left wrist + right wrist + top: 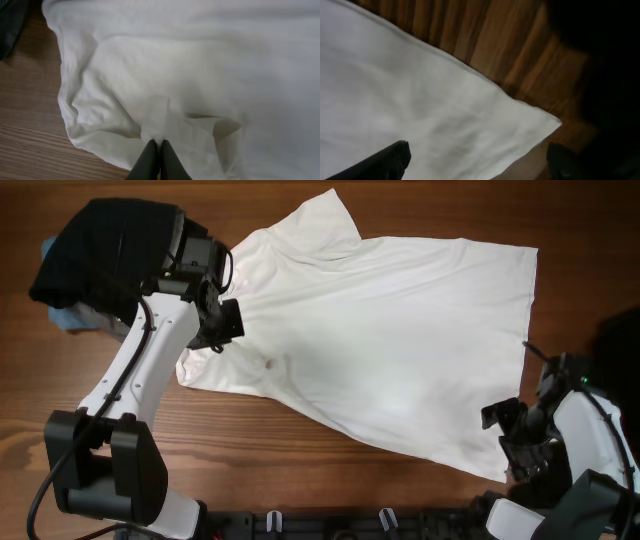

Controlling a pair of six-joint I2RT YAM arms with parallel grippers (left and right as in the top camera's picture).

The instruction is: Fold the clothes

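Note:
A white T-shirt lies spread on the wooden table, collar end at the left, hem at the right. My left gripper is shut on a pinch of the shirt's fabric near the left sleeve; in the left wrist view the closed fingers grip a raised fold of the shirt. My right gripper is open above the shirt's near right hem corner; in the right wrist view its fingers straddle that corner of the shirt.
A black garment lies on a blue cloth at the far left. Another dark item sits at the right edge. Bare wood table runs along the front.

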